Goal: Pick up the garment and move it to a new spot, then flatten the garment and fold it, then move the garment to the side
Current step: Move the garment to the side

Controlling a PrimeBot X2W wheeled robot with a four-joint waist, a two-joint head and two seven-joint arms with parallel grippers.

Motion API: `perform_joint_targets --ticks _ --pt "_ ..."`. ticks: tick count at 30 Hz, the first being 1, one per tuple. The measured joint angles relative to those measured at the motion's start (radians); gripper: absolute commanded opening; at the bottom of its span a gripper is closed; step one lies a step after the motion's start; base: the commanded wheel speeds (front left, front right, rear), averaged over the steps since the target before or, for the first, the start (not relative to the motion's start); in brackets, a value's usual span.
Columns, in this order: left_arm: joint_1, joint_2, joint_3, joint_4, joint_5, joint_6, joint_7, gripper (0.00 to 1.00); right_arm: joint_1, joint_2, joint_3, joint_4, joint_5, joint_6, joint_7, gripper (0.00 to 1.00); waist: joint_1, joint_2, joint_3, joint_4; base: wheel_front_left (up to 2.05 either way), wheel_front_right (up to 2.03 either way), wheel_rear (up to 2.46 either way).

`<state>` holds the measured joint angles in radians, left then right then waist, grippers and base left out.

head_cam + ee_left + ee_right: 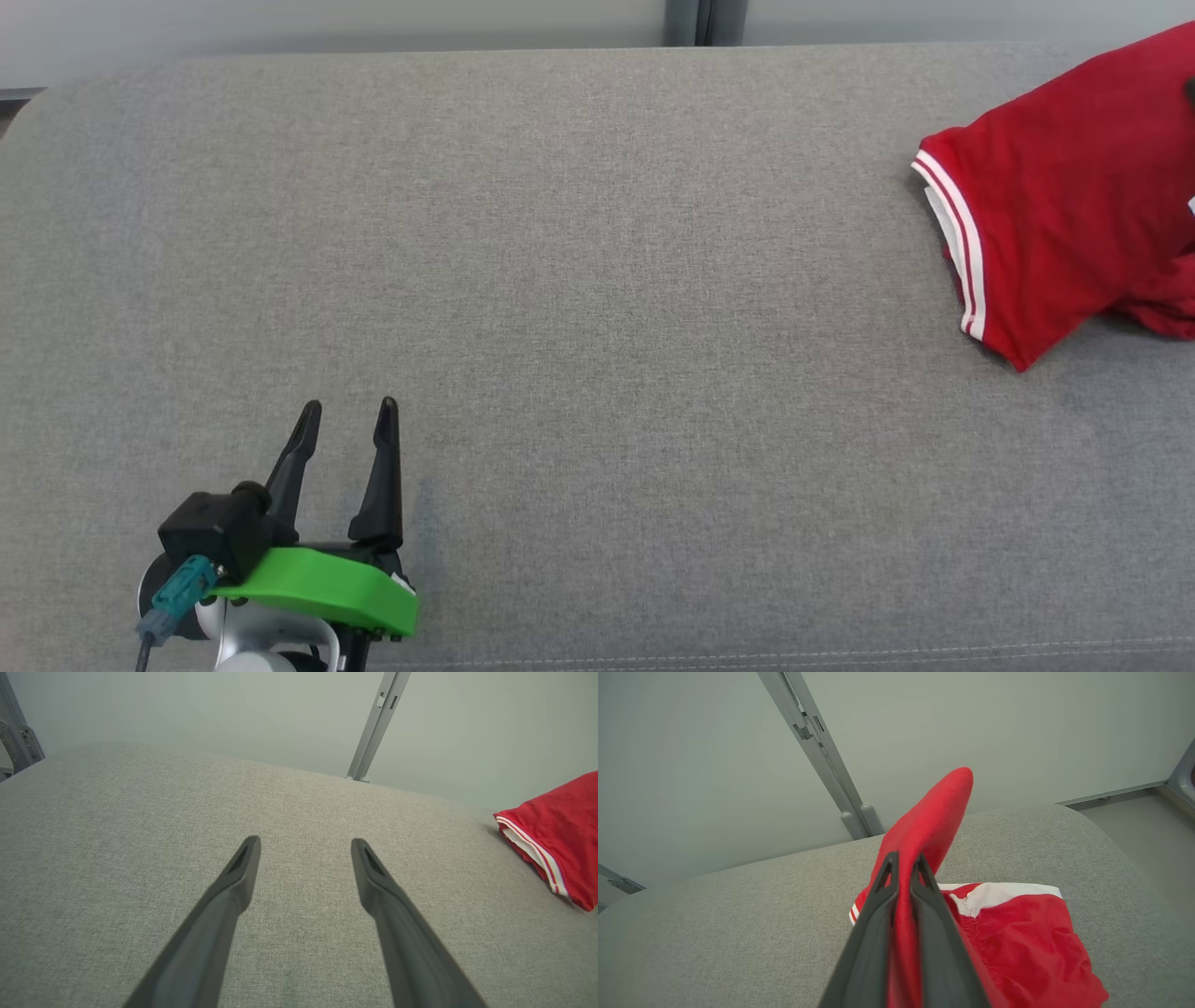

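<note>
The garment (1074,196) is a red shirt with white-striped trim, lying at the far right of the grey cushion (597,327). In the right wrist view my right gripper (904,858) is shut on a raised fold of the garment (924,816), which stands up past the fingertips while the rest lies crumpled on the cushion below. My left gripper (347,411) is held above the near left of the cushion, open, with nothing between its fingers. In the left wrist view the left gripper (306,842) points across bare fabric, and the garment (556,830) lies far off at the right.
A pale wall runs behind the cushion, with a grey metal post (691,21) at its middle. The cushion's rounded right end (1101,840) drops to the floor just beyond the garment. Bare grey fabric spreads between the two grippers.
</note>
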<state>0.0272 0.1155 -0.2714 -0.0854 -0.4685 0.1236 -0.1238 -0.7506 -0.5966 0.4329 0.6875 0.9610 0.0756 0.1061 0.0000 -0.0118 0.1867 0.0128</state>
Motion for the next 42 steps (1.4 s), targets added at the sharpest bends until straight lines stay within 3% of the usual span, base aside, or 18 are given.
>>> perform_joint_targets --ticks 9,18,33,34,36,42 --pt "-0.033 0.007 -0.023 -0.033 0.016 0.0 0.026 1.0 0.0 -0.07 0.034 0.054 -0.088 -0.018 -0.019 0.0 0.0 0.0 0.034 -0.024 0.0 0.0 0.0" --pt "-0.034 0.034 -0.038 -0.053 0.047 0.0 0.063 1.0 -0.001 -0.113 0.066 0.118 -0.178 -0.072 -0.053 0.0 0.0 0.0 0.055 -0.004 0.0 0.0 0.0" --pt "-0.034 0.086 -0.003 -0.127 0.077 0.0 0.111 1.0 -0.001 -0.124 0.094 0.189 -0.246 -0.134 -0.132 0.0 0.0 0.0 0.111 0.011 0.0 0.0 0.0" --pt "-0.034 0.086 -0.003 -0.13 0.077 0.0 0.113 1.0 -0.002 -0.124 0.1 0.194 -0.255 -0.139 -0.133 0.02 0.0 0.0 0.114 0.01 0.0 0.0 0.0" --pt "-0.034 0.087 0.0 -0.138 0.077 0.0 0.116 1.0 -0.002 -0.121 0.101 0.205 -0.263 -0.141 -0.144 0.26 0.0 0.0 0.12 0.008 0.0 0.0 0.0" --pt "-0.033 0.094 0.015 -0.159 0.078 0.0 0.131 1.0 -0.002 -0.095 0.1 0.236 -0.264 -0.149 -0.161 0.47 0.0 0.0 0.132 -0.005 0.0 0.0 0.0"
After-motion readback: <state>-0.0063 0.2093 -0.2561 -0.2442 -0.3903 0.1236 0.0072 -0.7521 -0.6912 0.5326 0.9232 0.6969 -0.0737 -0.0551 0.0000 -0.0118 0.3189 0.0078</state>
